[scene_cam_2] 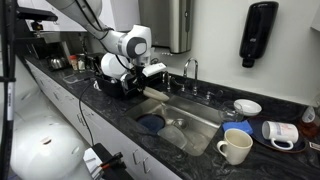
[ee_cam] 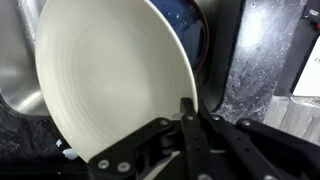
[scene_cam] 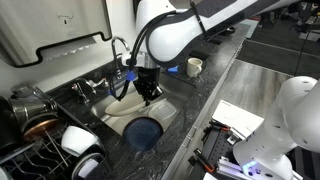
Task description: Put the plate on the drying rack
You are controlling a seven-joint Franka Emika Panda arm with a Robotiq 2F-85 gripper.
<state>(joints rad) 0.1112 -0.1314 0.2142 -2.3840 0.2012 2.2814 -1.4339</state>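
Observation:
The cream-beige plate [ee_cam: 105, 70] fills the wrist view, and my gripper [ee_cam: 187, 108] is shut on its lower right rim. In an exterior view the gripper [scene_cam: 148, 90] holds the plate [scene_cam: 120, 110] tilted over the steel sink. In an exterior view the gripper [scene_cam_2: 150, 72] hangs just right of the black wire drying rack [scene_cam_2: 112, 88]. The rack also shows at the lower left in an exterior view [scene_cam: 35, 158]. The plate can also be seen in the view with the rack at left.
A dark blue round dish [scene_cam: 145, 132] lies in the sink [scene_cam_2: 195, 118] under the plate. White bowls [scene_cam: 80, 140] sit in the rack. A faucet [scene_cam_2: 187, 70] stands behind the sink. A mug [scene_cam_2: 235, 147] and a bowl [scene_cam_2: 247, 106] lie on the counter.

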